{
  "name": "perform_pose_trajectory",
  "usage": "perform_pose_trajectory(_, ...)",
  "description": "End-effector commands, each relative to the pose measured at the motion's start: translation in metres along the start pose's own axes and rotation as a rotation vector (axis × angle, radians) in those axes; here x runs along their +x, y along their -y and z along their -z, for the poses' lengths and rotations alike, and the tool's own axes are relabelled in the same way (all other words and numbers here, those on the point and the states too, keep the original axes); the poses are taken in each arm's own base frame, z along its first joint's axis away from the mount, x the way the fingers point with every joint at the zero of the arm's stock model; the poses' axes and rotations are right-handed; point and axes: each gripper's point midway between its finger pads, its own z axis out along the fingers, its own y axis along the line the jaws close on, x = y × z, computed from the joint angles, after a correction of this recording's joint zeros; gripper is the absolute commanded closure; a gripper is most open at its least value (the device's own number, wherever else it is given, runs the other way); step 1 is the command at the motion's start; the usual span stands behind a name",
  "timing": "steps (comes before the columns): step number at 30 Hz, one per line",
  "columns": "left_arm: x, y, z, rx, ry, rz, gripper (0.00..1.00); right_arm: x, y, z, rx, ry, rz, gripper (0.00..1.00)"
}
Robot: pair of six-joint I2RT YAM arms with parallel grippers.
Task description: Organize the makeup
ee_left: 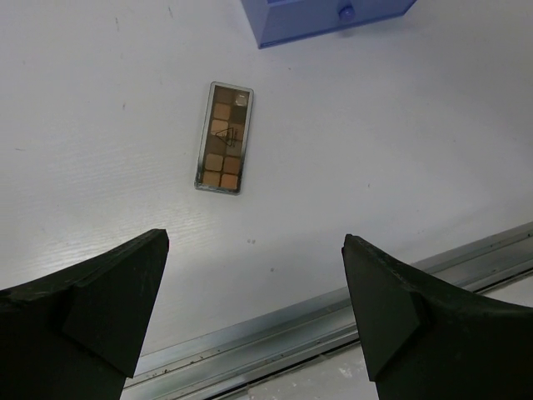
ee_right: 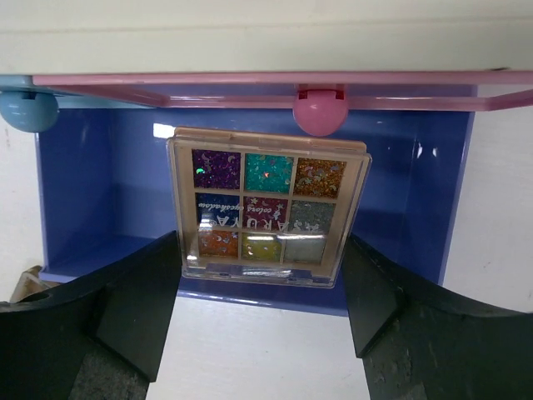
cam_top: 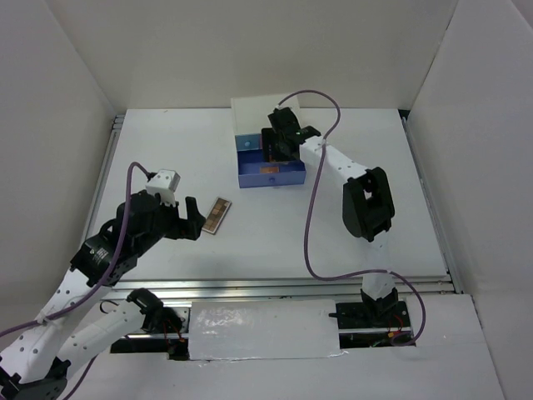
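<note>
Presently, the glitter palette (ee_right: 266, 208) is clamped at its lower sides between the fingers of the right gripper (ee_right: 262, 267), its nine coloured pans turned toward the wrist camera. It is held at the mouth of the open blue drawer (ee_right: 83, 183) (whether it touches the drawer floor cannot be told). Just above its top edge the front of the pink drawer (ee_right: 250, 79) is seen, with the pink knob (ee_right: 319, 112) close over the palette's upper rim. A pale blue knob (ee_right: 29, 108) is seen further left. From the top view the box (cam_top: 250, 112) is seen at the far middle of the table (cam_top: 166, 158), with the right arm stretched out to it.

The brown palette (ee_left: 223, 137) is laid flat on the table, apart from the blue drawer and nearer the left arm. The left gripper (ee_left: 254, 242) is held above the table short of it, fingers spread wide and gripping nothing. A metal rail (ee_left: 333, 317) is seen along the near table edge, below those fingers.
</note>
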Motion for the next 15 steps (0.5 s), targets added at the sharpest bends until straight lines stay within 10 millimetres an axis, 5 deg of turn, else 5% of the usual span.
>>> perform_pose_trajectory(1,-0.006,-0.002,-0.003,-0.027,0.016,0.023,0.01,-0.025,-0.002,0.005,0.003,0.079,0.024,0.48)
perform_pose_trajectory(4,-0.006,-0.006,-0.006,-0.053,0.006,0.028,0.01,-0.016,-0.006,0.009,-0.031,0.060,0.031,0.29)
perform_pose_trajectory(6,-0.004,-0.010,-0.010,-0.087,-0.010,0.041,0.01,-0.017,-0.008,0.010,-0.047,0.077,0.029,0.00)
perform_pose_trajectory(12,0.001,-0.007,-0.029,-0.141,-0.053,0.205,0.01,-0.031,-0.013,0.035,-0.071,0.119,0.018,0.00)
perform_pose_trajectory(15,0.017,0.005,-0.062,-0.100,-0.074,0.273,0.01,-0.043,-0.014,0.068,-0.092,0.153,-0.004,0.00)
